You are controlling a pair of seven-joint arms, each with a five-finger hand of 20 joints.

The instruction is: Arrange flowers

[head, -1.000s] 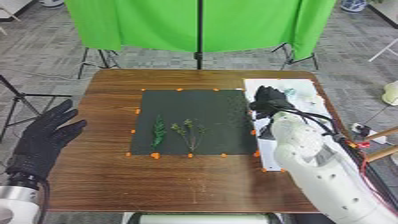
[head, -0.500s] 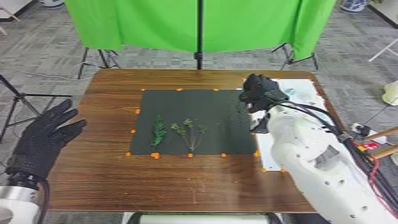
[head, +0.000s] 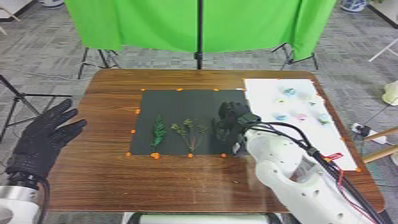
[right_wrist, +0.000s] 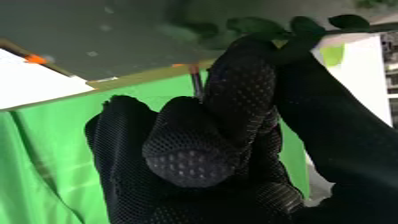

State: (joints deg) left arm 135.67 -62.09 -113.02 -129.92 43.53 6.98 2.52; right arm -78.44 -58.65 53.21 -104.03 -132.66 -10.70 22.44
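My right hand (head: 233, 120) is over the right part of the black mat (head: 169, 102). In the right wrist view, a dark green leafy stem (right_wrist: 255, 25) is pinched between the thumb and a finger of that hand (right_wrist: 191, 160). On the mat lie a green fern-like sprig (head: 159, 132) and, to its right, a thin branching sprig (head: 189, 131). Several small pastel flowers (head: 299, 117) rest on the white board (head: 334, 145) at the right. Off the table's left side is my left hand (head: 43, 132), its fingers straight and empty.
The brown wooden table (head: 169, 185) surrounds the mat. Orange markers (head: 155, 155) line the mat's edges. A green cloth (head: 151, 25) hangs on stands behind the table.
My right hand has moved from over the white board, left and nearer to me, to over the mat. The flowers on the board are uncovered. My left hand has stayed still.
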